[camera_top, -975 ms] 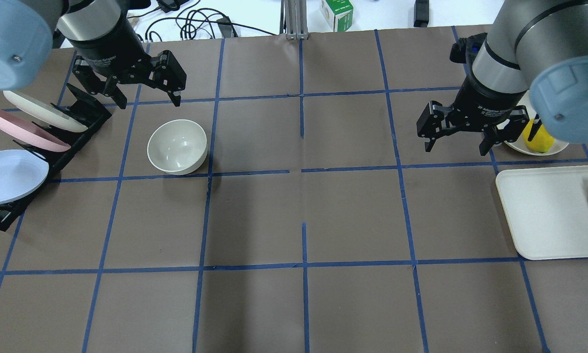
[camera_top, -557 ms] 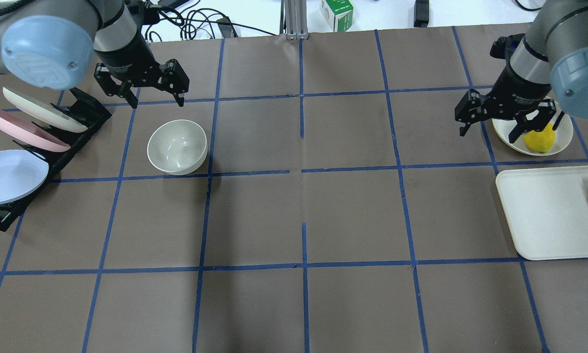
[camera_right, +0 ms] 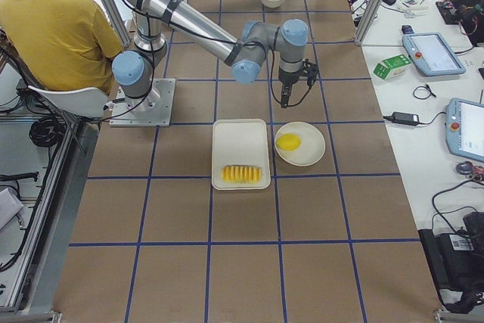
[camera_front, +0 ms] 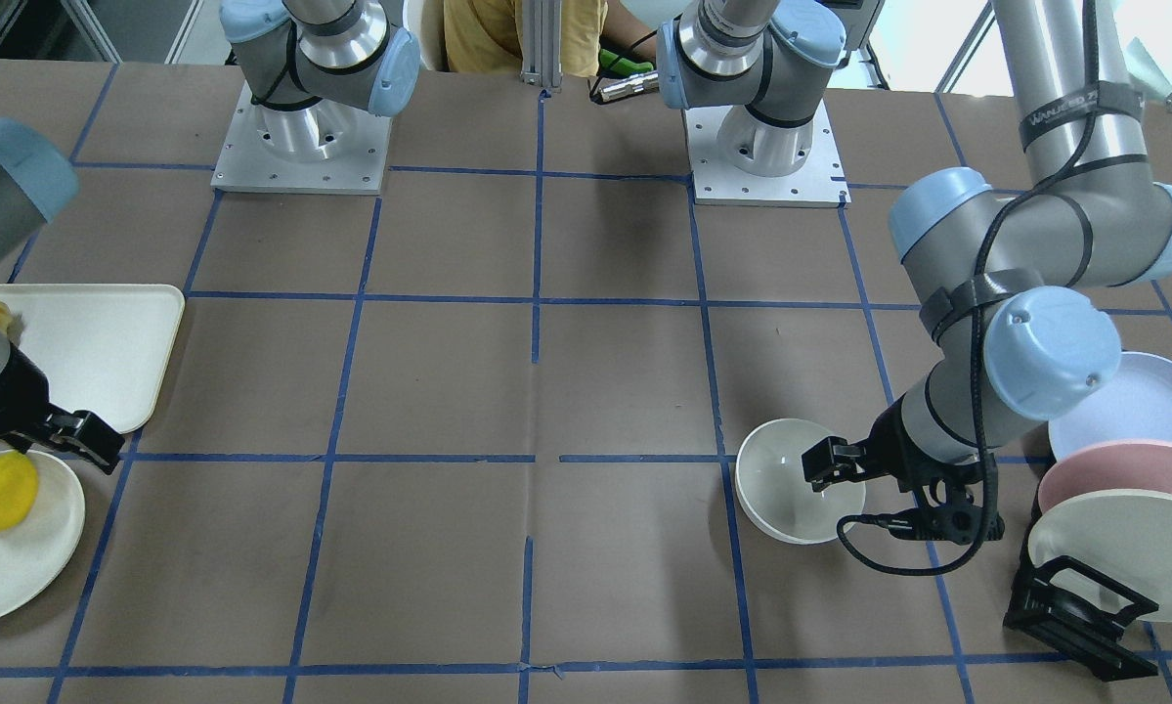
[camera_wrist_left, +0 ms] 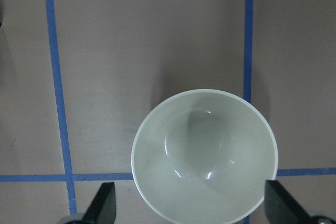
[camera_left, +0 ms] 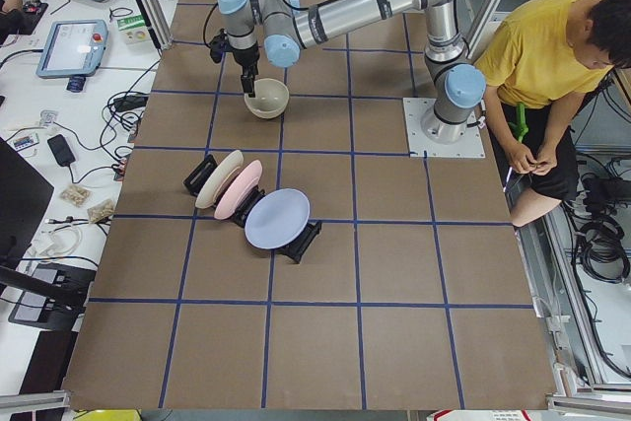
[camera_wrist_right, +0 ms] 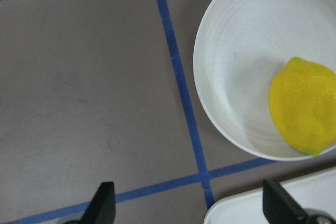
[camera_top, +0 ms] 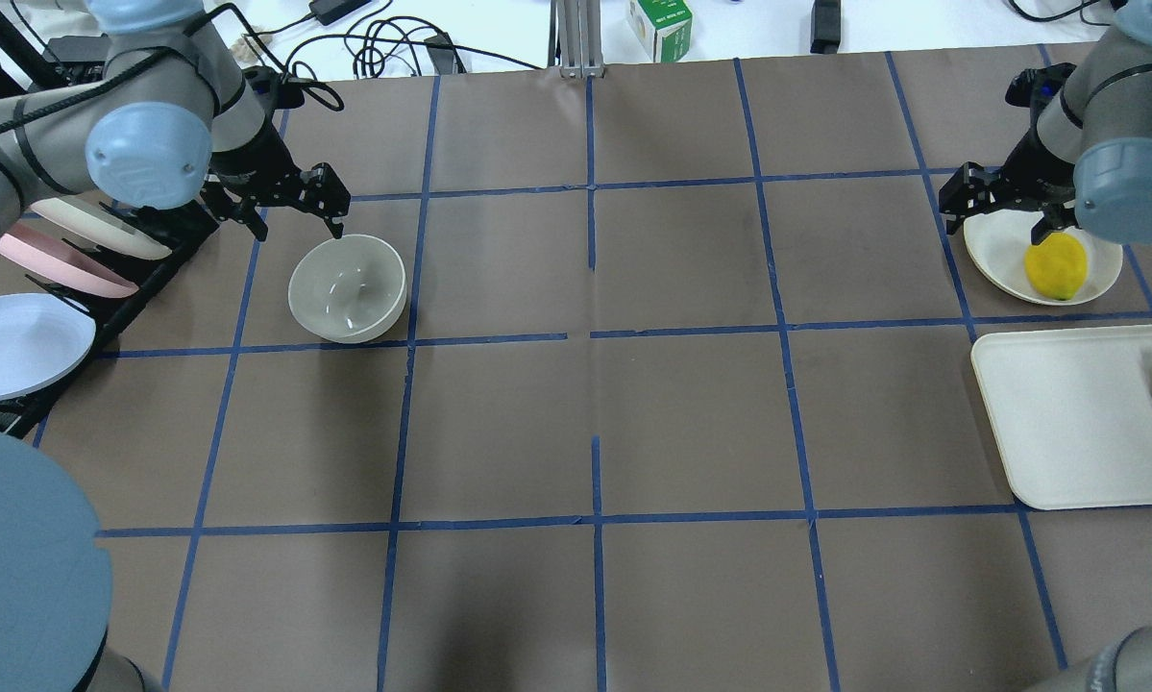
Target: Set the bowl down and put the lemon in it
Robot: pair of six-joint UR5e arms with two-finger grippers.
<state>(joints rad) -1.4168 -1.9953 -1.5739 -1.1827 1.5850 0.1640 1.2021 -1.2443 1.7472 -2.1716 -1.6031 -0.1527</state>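
Overhead exterior shows my left gripper (camera_top: 299,231) spread wide and empty, hanging just past the far rim of the bowl (camera_top: 348,288), with one fingertip almost at that rim. My right gripper (camera_top: 996,223), likewise wide open with nothing in it, is well apart from the bowl across the table, where the lemon (camera_top: 1055,268) lies on a round plate (camera_top: 993,252). The bowl stands upright on the table, just beside the plate rack (camera_top: 124,306). The exterior front-facing view puts one left finger over the bowl's opening, so I judge that a straight descent could land a finger on the rim and tip the bowl or shove it toward the rack. The exterior left view is too small to add to that. The exterior right view shows the lemon sitting on the tray (camera_right: 240,141) side of its plate. My left wrist camera has the bowl low in frame, its width nearly filling my open span, so there is little margin on either side. My right wrist camera has the lemon off to one side, not between my fingers. Closing from here would, I think, miss it or clip it and send it rolling off the shallow plate.
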